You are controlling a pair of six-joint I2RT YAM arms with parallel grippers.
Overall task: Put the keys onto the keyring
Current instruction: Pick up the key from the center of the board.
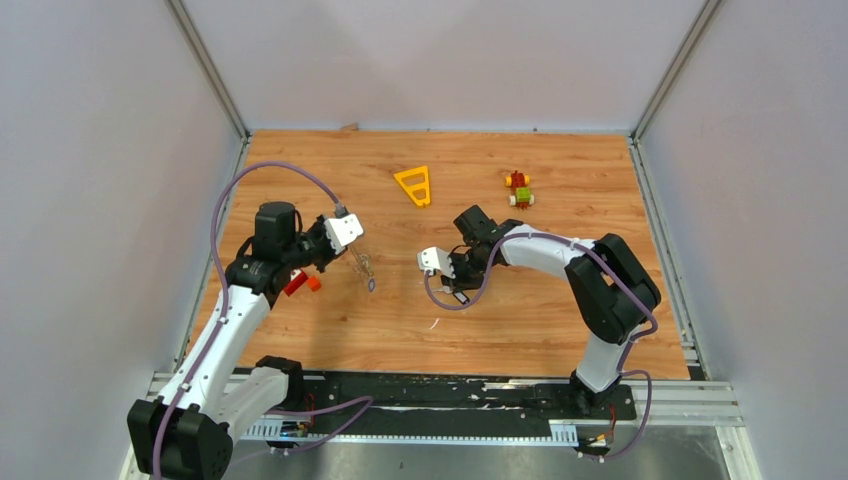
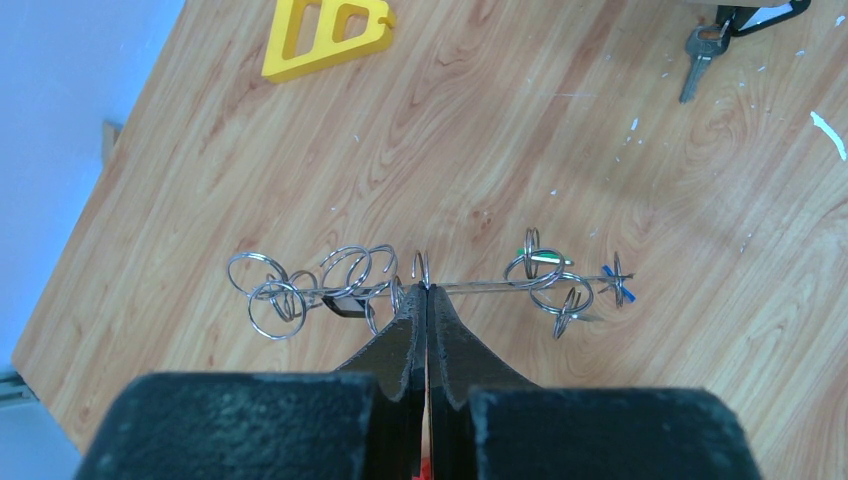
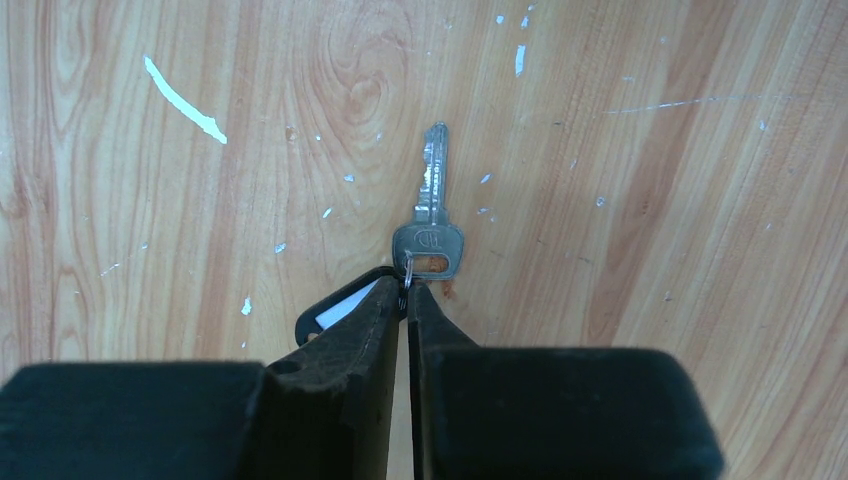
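Observation:
The keyring point(image 2: 480, 284) shows edge-on as a thin silver wire loop, held above the table by my left gripper point(image 2: 427, 288), which is shut on its middle. Several small split rings hang along it, carrying a green tag point(image 2: 545, 260), a blue tag point(image 2: 622, 292) and a black tag point(image 2: 345, 305). In the top view the left gripper point(image 1: 357, 257) holds the keyring point(image 1: 367, 275) left of centre. One silver key point(image 3: 430, 215) lies flat on the wood with a black tag point(image 3: 335, 308) beside it. My right gripper point(image 3: 406, 285) pinches the small ring through that key's head.
A yellow plastic triangle frame point(image 1: 414, 186) lies at the back centre, a red-green-yellow toy block figure point(image 1: 518, 188) to its right. A red-orange piece point(image 1: 298, 284) sits under the left arm. White scuff marks dot the wooden table point(image 1: 520, 320). Grey walls enclose three sides.

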